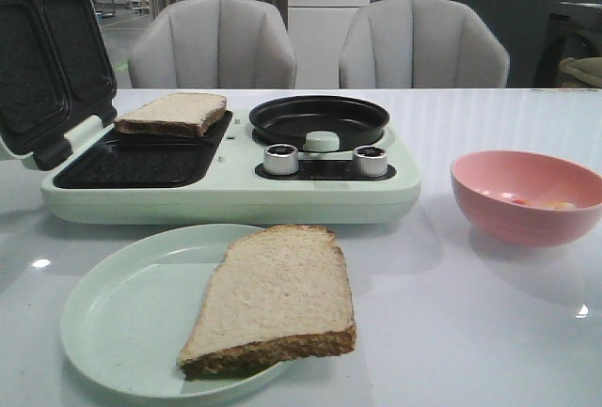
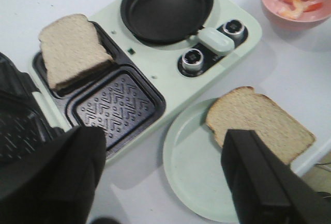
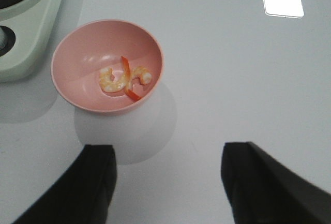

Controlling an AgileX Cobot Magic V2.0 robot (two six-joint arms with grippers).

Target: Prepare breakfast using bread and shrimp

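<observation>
One slice of bread (image 1: pixel 174 113) (image 2: pixel 71 48) lies in the far well of the pale green sandwich maker (image 1: pixel 235 202) (image 2: pixel 227 63). A second slice (image 1: pixel 277 299) (image 2: pixel 261 122) rests on the pale green plate (image 1: pixel 122 318) (image 2: pixel 199 177), overhanging its rim. The shrimp (image 3: pixel 124 78) (image 2: pixel 296 4) lies in the pink bowl (image 1: pixel 527 198) (image 3: pixel 70 87) (image 2: pixel 274 6), where I make out only a pale orange bit (image 1: pixel 557 205) in the front view. My left gripper (image 2: pixel 164 149) hangs open above the table between maker and plate. Open too, my right gripper (image 3: pixel 168 164) hovers over bare table near the bowl. Neither gripper shows in the front view.
The maker's lid (image 1: pixel 47 50) stands open at the left. Its near well (image 1: pixel 136 164) (image 2: pixel 116 107) holds nothing, as does the round black pan (image 1: pixel 320 120) (image 2: pixel 166 6). Two silver knobs (image 1: pixel 280 159) (image 1: pixel 371 161) face me. Two grey chairs (image 1: pixel 212 45) stand behind the table.
</observation>
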